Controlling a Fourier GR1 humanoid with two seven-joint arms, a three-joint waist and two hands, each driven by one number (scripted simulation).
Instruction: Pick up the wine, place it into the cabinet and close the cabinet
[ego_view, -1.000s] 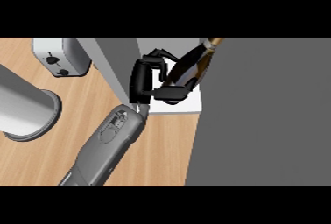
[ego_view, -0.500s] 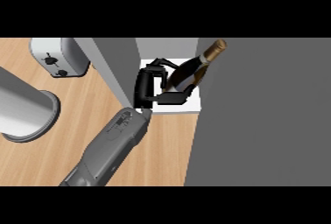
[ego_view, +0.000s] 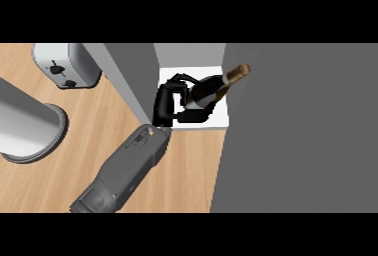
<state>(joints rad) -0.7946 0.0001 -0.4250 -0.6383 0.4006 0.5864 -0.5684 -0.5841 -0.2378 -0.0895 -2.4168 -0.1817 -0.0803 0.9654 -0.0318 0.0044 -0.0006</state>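
The wine bottle (ego_view: 209, 92) is dark with a tan neck top and leans up and to the right. It sits inside the open cabinet, over the white shelf (ego_view: 215, 121). My left hand (ego_view: 167, 104) is shut on the bottle's body, fingers curled round it, and hides its lower part. The grey forearm (ego_view: 125, 167) runs up to the hand from the lower left. The cabinet's grey door panel (ego_view: 303, 130) stands wide open along the right, and its left wall (ego_view: 133, 80) is just beside my hand. My right hand does not show.
A silver toaster (ego_view: 65, 65) stands on the wooden counter (ego_view: 81, 125) at the upper left. A large grey cylindrical object (ego_view: 26, 130) rises at the left edge. The cabinet opening is narrow, between the left wall and the door.
My left hand and the bottle have moved down in the view, lower over the white shelf. The bottle's neck top shows lower than before. The toaster and cabinet have stayed put.
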